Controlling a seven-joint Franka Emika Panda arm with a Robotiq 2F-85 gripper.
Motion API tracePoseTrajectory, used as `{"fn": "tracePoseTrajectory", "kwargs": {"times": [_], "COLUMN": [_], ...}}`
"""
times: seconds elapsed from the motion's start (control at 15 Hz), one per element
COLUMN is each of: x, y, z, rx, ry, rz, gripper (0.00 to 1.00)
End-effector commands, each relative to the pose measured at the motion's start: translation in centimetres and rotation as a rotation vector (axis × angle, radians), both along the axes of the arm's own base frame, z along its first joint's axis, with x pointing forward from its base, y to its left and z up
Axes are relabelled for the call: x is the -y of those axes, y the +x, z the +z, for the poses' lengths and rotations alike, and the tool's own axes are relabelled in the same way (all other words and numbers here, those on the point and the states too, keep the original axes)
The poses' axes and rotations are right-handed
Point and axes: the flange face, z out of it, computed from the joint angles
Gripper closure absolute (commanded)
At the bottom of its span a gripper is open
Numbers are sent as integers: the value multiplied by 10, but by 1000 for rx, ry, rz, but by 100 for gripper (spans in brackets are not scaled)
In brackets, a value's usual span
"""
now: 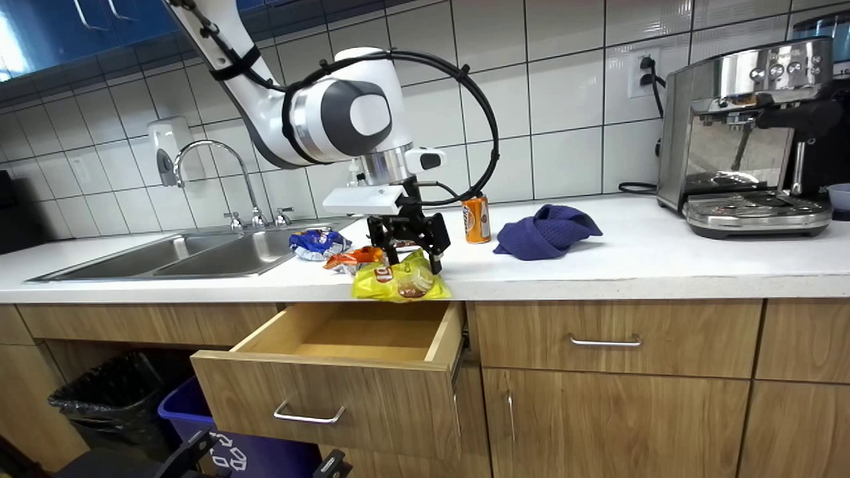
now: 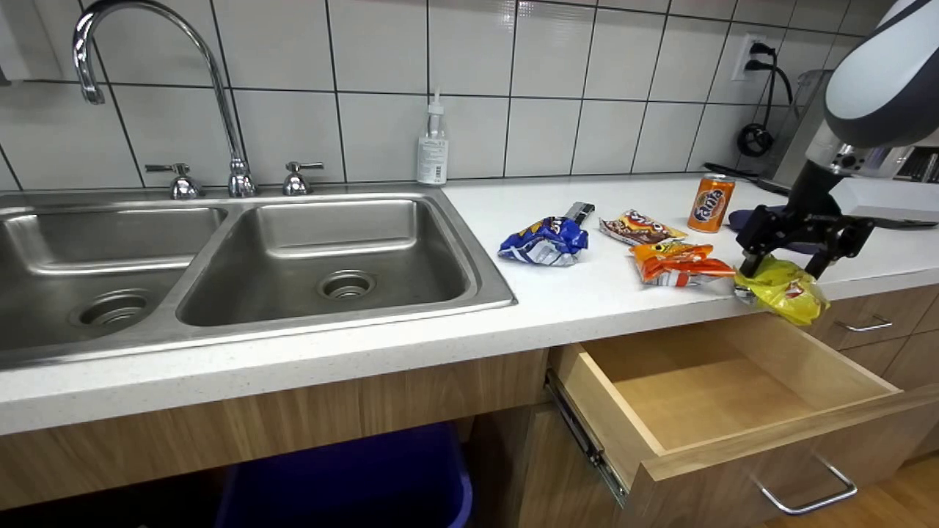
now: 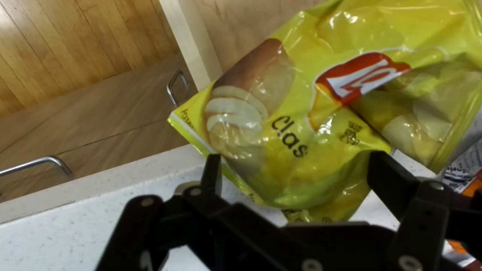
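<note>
A shiny yellow chip bag (image 3: 286, 124) lies at the counter's front edge and partly overhangs it, above a pulled-out drawer (image 2: 733, 359). My gripper (image 3: 295, 162) points down over the bag with its black fingers wide apart. Part of the bag sits between the fingers; in the wrist view the left finger (image 3: 212, 171) meets its sealed edge and the right one overlaps its side. Neither finger visibly squeezes it. Beside the bag is an orange wrapper (image 2: 678, 264), with a brown snack packet (image 2: 640, 227) behind and a blue wrapper (image 2: 546, 240) nearer the sink.
An orange soda can (image 1: 476, 219) stands upright behind the gripper. A dark blue cloth (image 1: 548, 232) lies crumpled beside it, and an espresso machine (image 1: 750, 133) stands farther along. The double sink (image 2: 337, 323) lies on the other side. Bins, including a blue one (image 1: 265, 458), are below the counter.
</note>
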Motion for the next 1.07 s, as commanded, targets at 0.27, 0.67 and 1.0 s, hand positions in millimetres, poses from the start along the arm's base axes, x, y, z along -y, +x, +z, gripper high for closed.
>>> {"fn": "tracePoseTrajectory", "kwargs": {"times": [0.27, 0.67, 1.0], "x": [-8, -6, -4], "y": [-22, -18, -15], "z": [28, 38, 40], "rx": [-27, -14, -11], "ry": [16, 18, 15], "rz": [50, 36, 31], "gripper": [0, 0, 0]}}
